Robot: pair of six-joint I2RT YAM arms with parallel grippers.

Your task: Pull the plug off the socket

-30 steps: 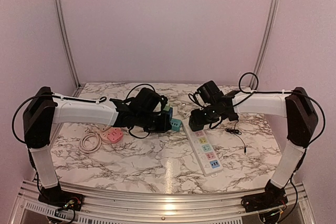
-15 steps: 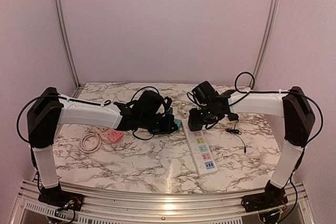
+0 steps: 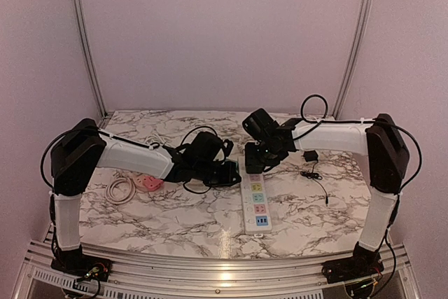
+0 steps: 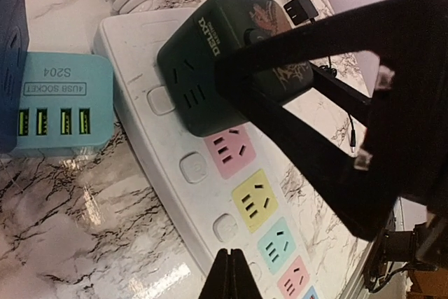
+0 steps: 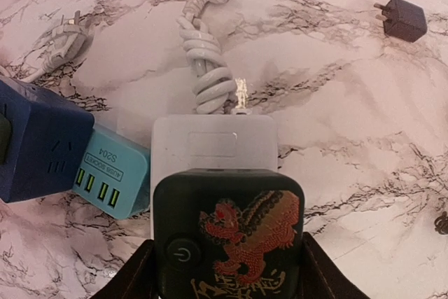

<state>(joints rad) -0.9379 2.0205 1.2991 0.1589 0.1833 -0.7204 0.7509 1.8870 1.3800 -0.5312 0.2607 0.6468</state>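
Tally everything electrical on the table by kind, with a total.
Cube adapters: 3 (black cube, teal cube, dark blue cube)
White power strip: 1
Pink socket block: 1
Small black chargers: 2
Total: 7

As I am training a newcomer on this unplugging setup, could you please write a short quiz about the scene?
1. True or false: the black cube is plugged into the white power strip.
2. The right gripper has its fingers: A) on either side of the black cube B) around the blue cube C) over bare table.
3. Name the colour of the strip's free socket right next to the black cube.
Key: 1 true; 2 A; 3 pink.
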